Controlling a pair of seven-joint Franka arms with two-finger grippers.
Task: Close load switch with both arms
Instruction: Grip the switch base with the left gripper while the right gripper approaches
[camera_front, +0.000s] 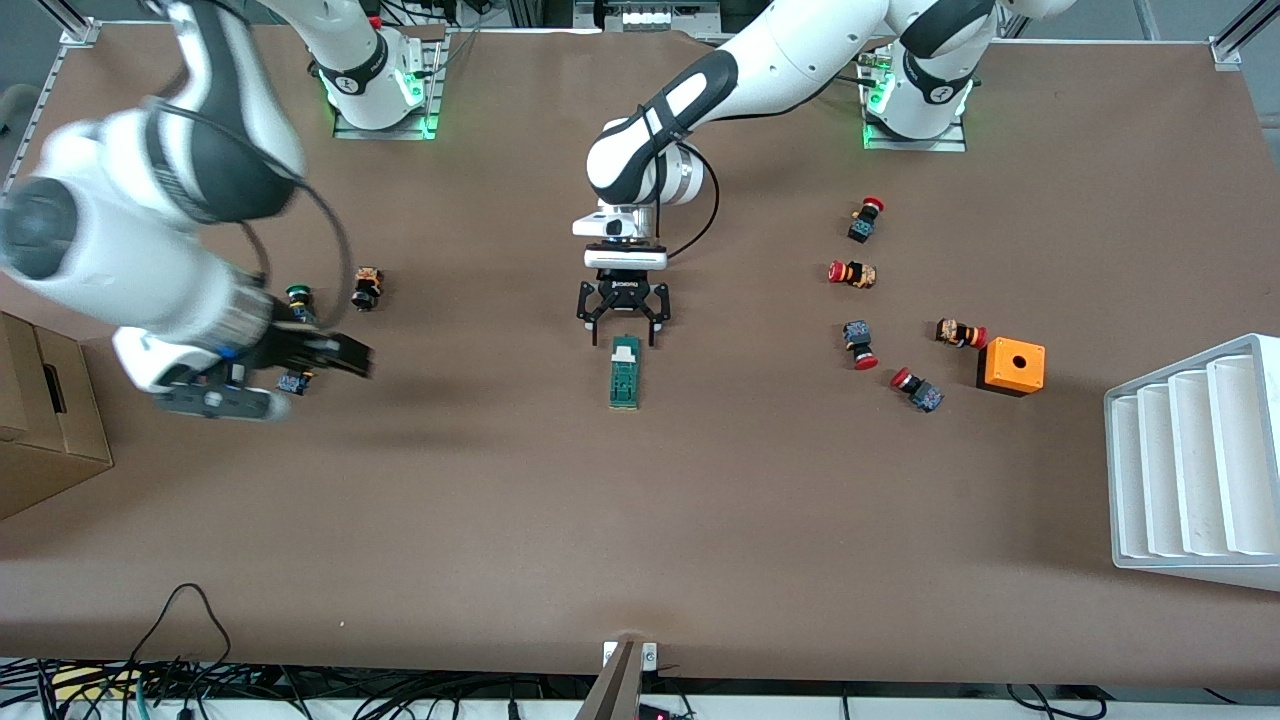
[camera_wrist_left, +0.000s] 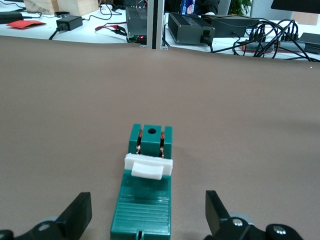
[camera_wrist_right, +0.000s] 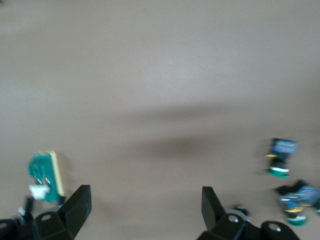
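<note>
The load switch (camera_front: 626, 373), a narrow dark-green block with a white end piece, lies on the brown table near its middle. My left gripper (camera_front: 622, 322) hangs open just over the switch's white end, the end toward the robot bases. In the left wrist view the load switch (camera_wrist_left: 145, 200) runs between the two black fingers (camera_wrist_left: 80, 212) without touching either, and my left gripper (camera_wrist_left: 147, 206) holds nothing. My right gripper (camera_front: 340, 355) is high over the table toward the right arm's end, open and empty. The right wrist view shows the right gripper (camera_wrist_right: 146, 198) above bare table, with the load switch (camera_wrist_right: 44, 172) off to one side.
Small push buttons (camera_front: 298, 297) (camera_front: 367, 288) lie close to the right gripper. Several red-capped buttons (camera_front: 852, 273) and an orange box with a hole (camera_front: 1011, 366) sit toward the left arm's end. A white stepped rack (camera_front: 1195, 465) and a cardboard box (camera_front: 45, 420) stand at the table's two ends.
</note>
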